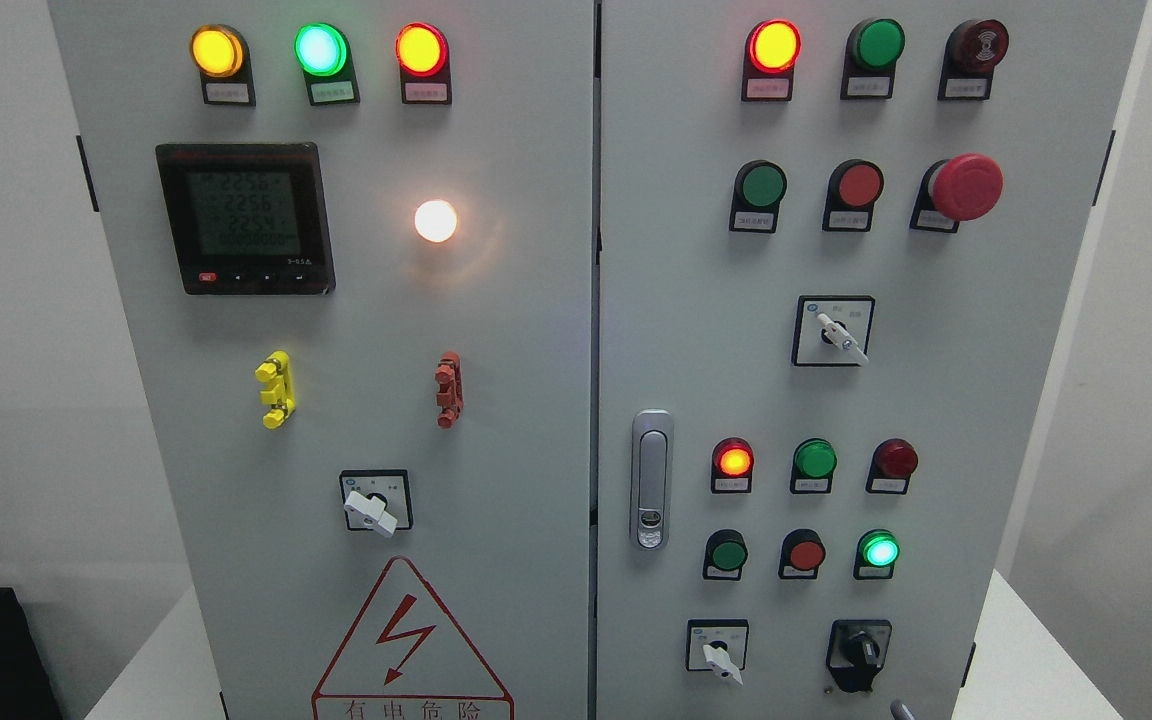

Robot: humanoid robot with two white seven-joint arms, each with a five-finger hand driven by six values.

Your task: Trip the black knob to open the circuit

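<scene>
Sitting unobstructed at the cabinet's lower right, the black knob neighbours a white selector switch; no robot hand shows.

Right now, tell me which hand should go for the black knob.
Right, probably. The black knob sits low on the right door, near the picture's lower right, where the right arm comes in. Neither hand is clearly in view yet.

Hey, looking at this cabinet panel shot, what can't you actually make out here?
Head view only:
- Small label plates, such as under the top-left yellow lamp: print too small.
- Meter display: digits washed out.
- Black knob: position markings too small.
- Grey tip: cut off by bottom edge, unidentifiable.
- Warning sign: cropped at bottom.
</scene>
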